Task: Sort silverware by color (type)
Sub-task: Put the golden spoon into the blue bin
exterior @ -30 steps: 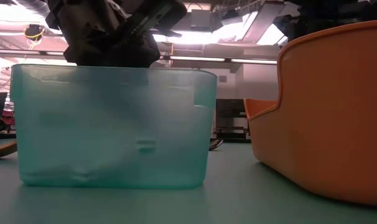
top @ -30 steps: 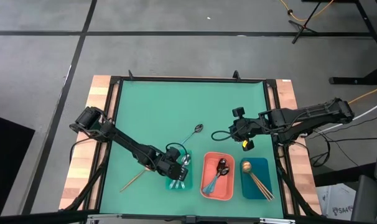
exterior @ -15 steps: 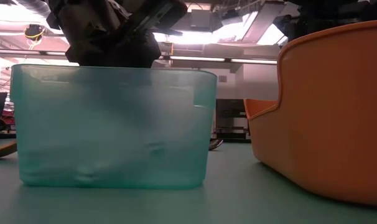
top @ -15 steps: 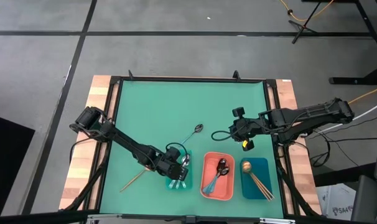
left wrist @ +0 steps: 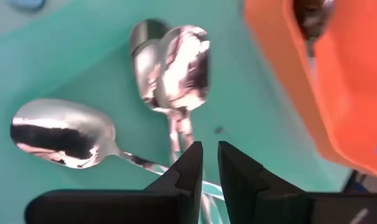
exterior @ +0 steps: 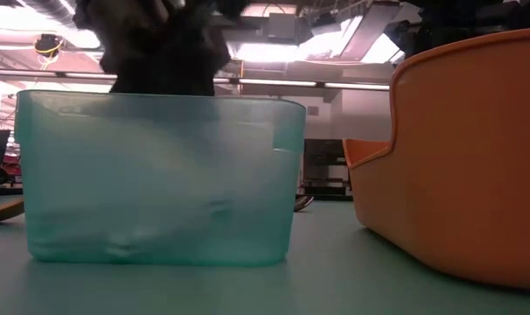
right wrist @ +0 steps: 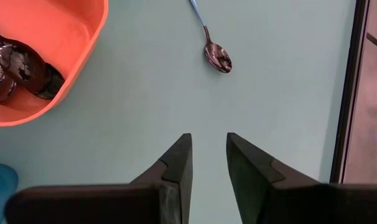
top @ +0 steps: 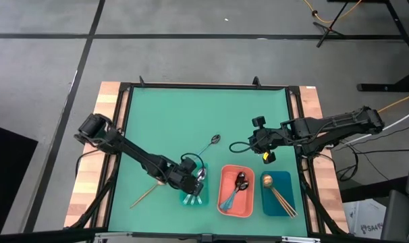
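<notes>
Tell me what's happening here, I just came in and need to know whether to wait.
The robot is sorting spoons by colour. The left claw is over the translucent teal tray, which holds silver spoons with light-teal handles. Its fingers are slightly apart and empty. The right claw hangs open above the green mat. One dark spoon with a bluish handle and one thin brown-handled spoon lie unsorted on the mat. The coral tray and dark blue tray hold the others.

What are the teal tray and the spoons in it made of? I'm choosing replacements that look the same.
Teal tray: looks like translucent, frosted plastic, since light and vague shapes show through its wall. Spoons: bowls look like polished metal with sharp, mirror-like reflections, though chrome-coated plastic can't be ruled out; their light-teal handles look like plastic.
</notes>
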